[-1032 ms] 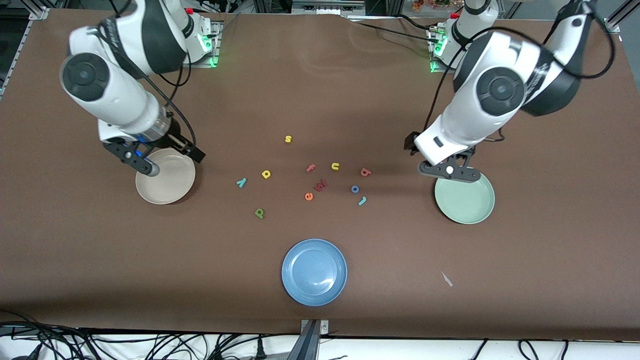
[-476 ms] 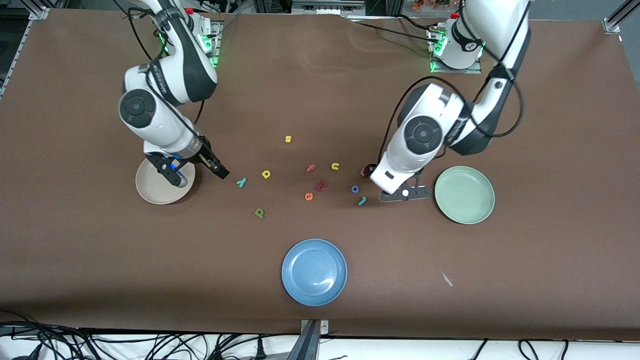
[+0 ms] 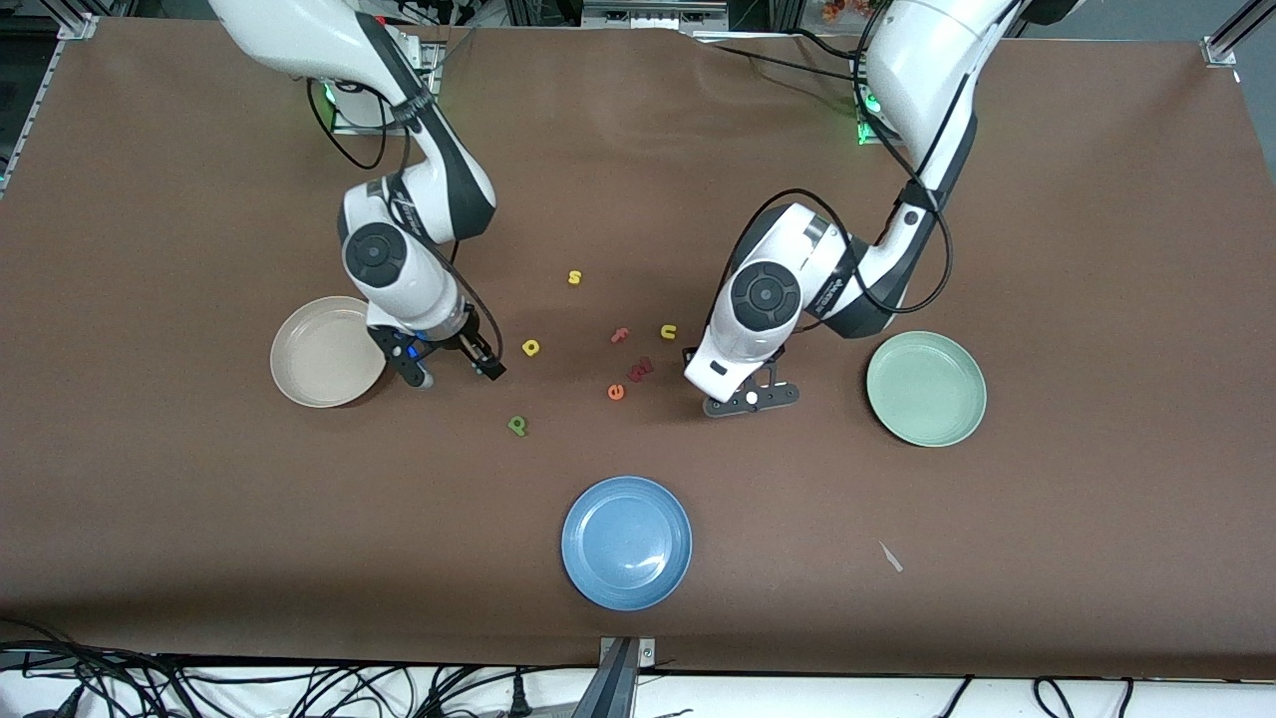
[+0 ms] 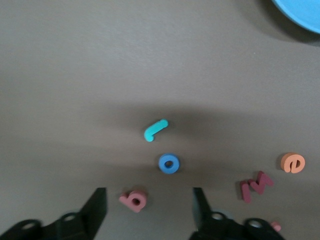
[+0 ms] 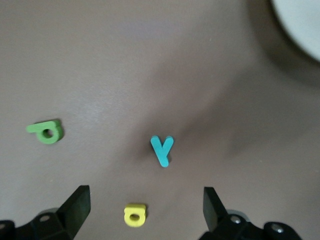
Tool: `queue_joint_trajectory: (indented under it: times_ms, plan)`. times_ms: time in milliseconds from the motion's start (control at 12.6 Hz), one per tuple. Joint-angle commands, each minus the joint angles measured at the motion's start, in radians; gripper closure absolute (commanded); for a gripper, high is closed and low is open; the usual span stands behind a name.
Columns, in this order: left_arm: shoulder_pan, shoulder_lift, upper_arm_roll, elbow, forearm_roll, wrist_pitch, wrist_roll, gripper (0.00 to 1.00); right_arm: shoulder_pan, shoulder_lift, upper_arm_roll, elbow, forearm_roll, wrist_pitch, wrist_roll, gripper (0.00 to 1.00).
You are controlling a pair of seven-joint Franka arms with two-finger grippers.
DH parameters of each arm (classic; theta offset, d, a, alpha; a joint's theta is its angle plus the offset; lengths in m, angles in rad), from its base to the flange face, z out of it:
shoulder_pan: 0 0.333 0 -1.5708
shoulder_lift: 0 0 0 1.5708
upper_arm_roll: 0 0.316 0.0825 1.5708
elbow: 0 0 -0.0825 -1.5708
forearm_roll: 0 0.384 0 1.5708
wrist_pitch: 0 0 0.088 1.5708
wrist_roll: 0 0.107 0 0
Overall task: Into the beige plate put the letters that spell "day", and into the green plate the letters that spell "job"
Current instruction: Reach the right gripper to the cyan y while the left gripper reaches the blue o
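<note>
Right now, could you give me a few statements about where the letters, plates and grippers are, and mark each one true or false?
1. The beige plate holds no letters. True.
2. The right gripper is shut on the teal y. False: its jaws stand open over the table, with the y lying free between them.
3. The blue o, teal j and pink b all lie on the table. True.
4. The green plate already holds the blue o. False: it holds nothing.
5. The left gripper is over the blue plate. False: it is over the b, o and j.
</note>
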Motion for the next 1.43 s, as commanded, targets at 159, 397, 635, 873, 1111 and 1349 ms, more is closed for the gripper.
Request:
queue_joint_trajectory:
  times_ms: [159, 397, 635, 873, 1111, 1349]
  plan:
    - [-0.01, 0.053, 0.008, 0.033, 0.021, 0.045, 0.001, 0.47, -0.008, 0.062, -0.005, 0.017, 0.016, 0.032, 0.011, 0.01]
    - [-0.025, 0.086, 0.008, 0.033, 0.022, 0.08, -0.004, 0.46, -0.009, 0.078, -0.005, 0.02, 0.016, 0.038, 0.012, 0.04]
    - [-0.045, 0.107, 0.008, 0.027, 0.024, 0.115, -0.012, 0.45, -0.011, 0.096, -0.005, 0.02, 0.016, 0.061, 0.012, 0.1]
    - [-0.046, 0.128, 0.009, 0.023, 0.024, 0.144, -0.013, 0.45, -0.019, 0.113, -0.007, 0.028, 0.016, 0.072, 0.011, 0.2]
    - [-0.046, 0.13, 0.009, 0.023, 0.024, 0.147, -0.013, 0.45, -0.02, 0.114, -0.007, 0.03, 0.016, 0.072, 0.009, 0.44]
    - [-0.046, 0.131, 0.011, 0.012, 0.024, 0.147, -0.013, 0.45, -0.02, 0.122, -0.005, 0.037, 0.016, 0.071, 0.009, 0.61]
